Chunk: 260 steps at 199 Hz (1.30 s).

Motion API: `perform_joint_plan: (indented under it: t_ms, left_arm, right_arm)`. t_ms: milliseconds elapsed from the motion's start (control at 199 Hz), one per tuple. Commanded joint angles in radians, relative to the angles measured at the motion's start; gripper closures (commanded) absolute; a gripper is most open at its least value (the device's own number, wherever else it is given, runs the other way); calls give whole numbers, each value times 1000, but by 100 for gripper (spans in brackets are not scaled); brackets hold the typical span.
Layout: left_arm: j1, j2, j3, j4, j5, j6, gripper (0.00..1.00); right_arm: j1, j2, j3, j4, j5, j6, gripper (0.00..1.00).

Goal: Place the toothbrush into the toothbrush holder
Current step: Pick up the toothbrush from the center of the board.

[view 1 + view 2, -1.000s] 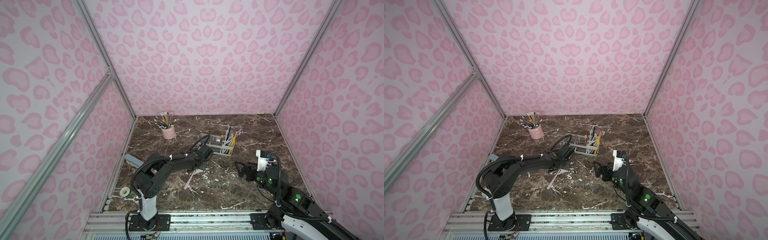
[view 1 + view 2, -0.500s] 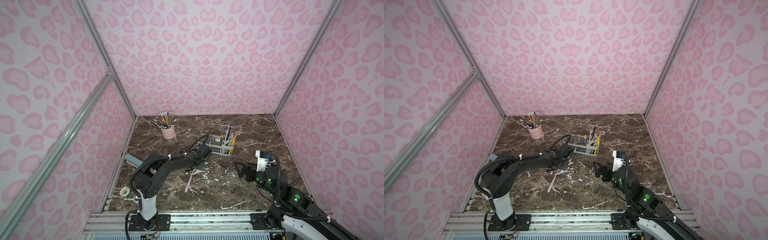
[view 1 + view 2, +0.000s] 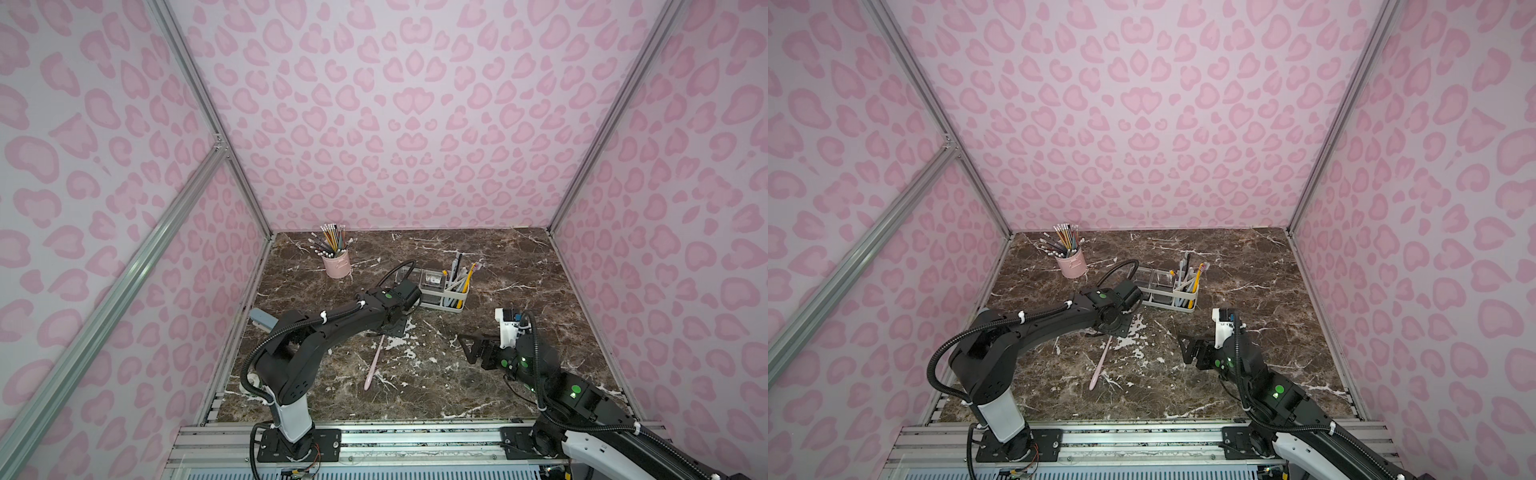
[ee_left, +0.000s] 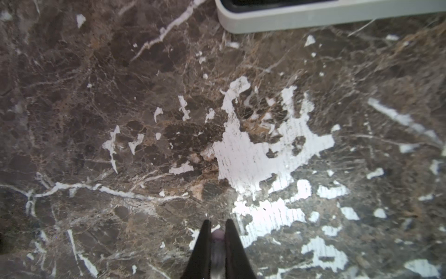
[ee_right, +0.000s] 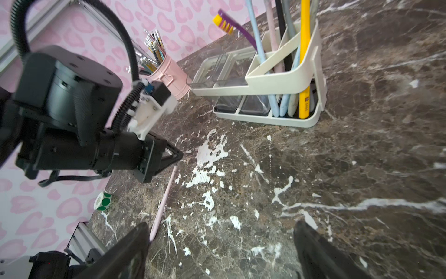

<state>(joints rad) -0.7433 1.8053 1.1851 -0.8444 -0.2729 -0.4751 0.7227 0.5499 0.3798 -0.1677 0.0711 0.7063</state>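
Note:
A slim pink toothbrush (image 3: pixel 374 361) (image 3: pixel 1099 363) slants over the brown marble table, its far end held up in my left gripper (image 3: pixel 393 328) (image 3: pixel 1117 328). In the left wrist view that gripper (image 4: pixel 218 221) is shut on the toothbrush (image 4: pixel 218 235), whose pink end shows between the black fingers. The white toothbrush holder (image 3: pixel 442 297) (image 3: pixel 1167 297) (image 4: pixel 313 19) stands just beyond it, with several brushes upright in its slotted part. My right gripper (image 3: pixel 467 345) (image 5: pixel 220 227) hovers open and empty to the right, with the toothbrush handle (image 5: pixel 164 200) well to its left.
A pink cup of pencils (image 3: pixel 336 264) stands at the back left. A roll of green stickers (image 5: pixel 102 200) and a grey-blue object (image 3: pixel 262 320) lie by the left wall. Pink patterned walls close in three sides.
The left gripper has closed a little more on the toothbrush. The toothbrush's free handle end has swung slightly towards the front edge. The right arm has moved down a little.

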Motion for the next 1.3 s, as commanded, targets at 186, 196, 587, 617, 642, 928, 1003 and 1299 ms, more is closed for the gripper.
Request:
perform_joint_plan:
  t_ms: [186, 196, 587, 617, 642, 928, 1003, 1299]
  left_arm:
    - [-3, -15, 56, 10, 23, -43, 97]
    - [-4, -14, 58, 11, 23, -43, 97]
    - [-52, 6, 142, 12, 47, -82, 97]
    - [-54, 6, 147, 13, 47, -84, 97]
    - [-54, 4, 152, 11, 50, -86, 97]
    - [-61, -27, 179, 26, 86, -107, 97]
    - [-63, -34, 183, 27, 93, -109, 97]
    - [-63, -69, 184, 33, 112, -124, 97]
  right_arm:
    - [18, 53, -90, 275, -155, 42, 5]
    - [21, 57, -94, 286, -155, 43, 5]
    - [211, 538, -32, 668, -147, 14, 8]
    - [216, 570, -25, 698, -155, 13, 9]
    - [216, 595, -20, 719, -165, 16, 10]
    - [218, 791, 12, 906, -249, 14, 21]
    - [220, 836, 4, 971, -270, 24, 24]
    - [224, 956, 25, 1068, -286, 35, 38]
